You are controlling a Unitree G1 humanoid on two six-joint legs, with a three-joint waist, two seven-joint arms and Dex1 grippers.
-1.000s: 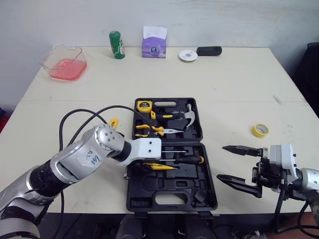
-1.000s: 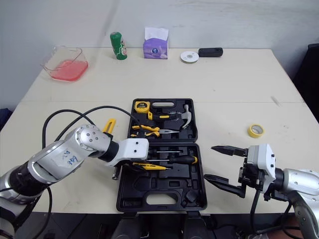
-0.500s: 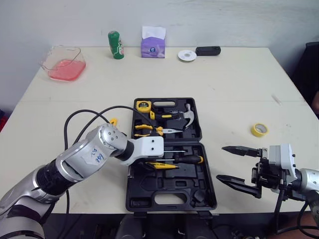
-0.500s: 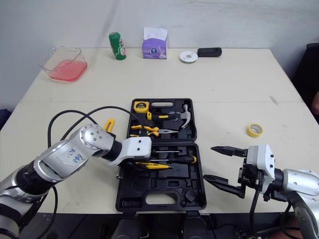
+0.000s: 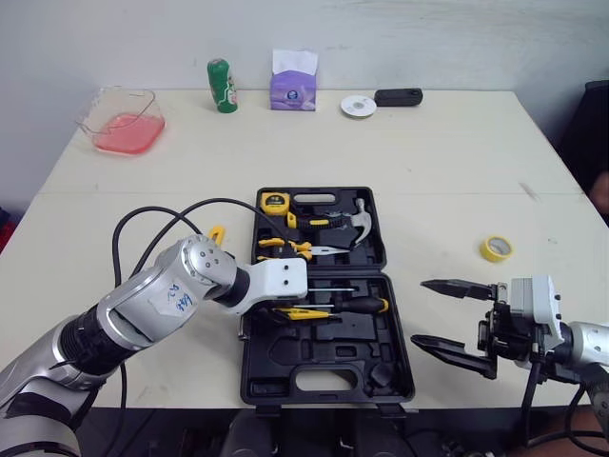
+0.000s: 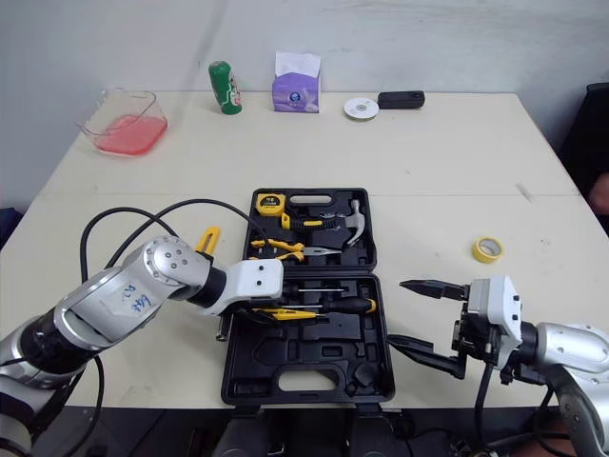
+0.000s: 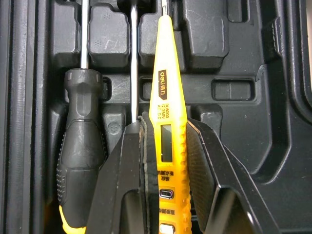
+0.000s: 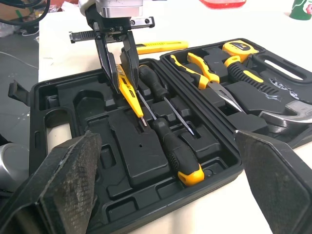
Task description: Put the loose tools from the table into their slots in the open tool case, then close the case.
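Note:
The black tool case (image 5: pixel 324 354) lies open at the table's front. My left gripper (image 5: pixel 283 308) is shut on a yellow tester pen (image 7: pixel 168 117), held low over the screwdriver slots in the near half. Its tip points towards my right gripper. Beside the pen lie two black-handled screwdrivers (image 7: pixel 80 146), one with a yellow end (image 5: pixel 368 306). Pliers (image 5: pixel 285 249), a hammer (image 5: pixel 357 221) and a tape measure (image 5: pixel 275 201) sit in the far half. A yellow utility knife (image 5: pixel 217 234) lies on the table just left of the case. My right gripper (image 5: pixel 421 311) stands open to the right of the case, holding nothing.
A yellow tape roll (image 5: pixel 496 249) lies to the right of the case. Along the far edge stand a pink-filled clear container (image 5: pixel 124 121), a green can (image 5: pixel 222 86), a tissue pack (image 5: pixel 293 81), a white disc (image 5: pixel 359 105) and a black box (image 5: pixel 399 96). My left arm's cable loops over the knife.
My left gripper, still shut on the tester pen, nudged a little right and then back left over the case. The right gripper has stayed in place.

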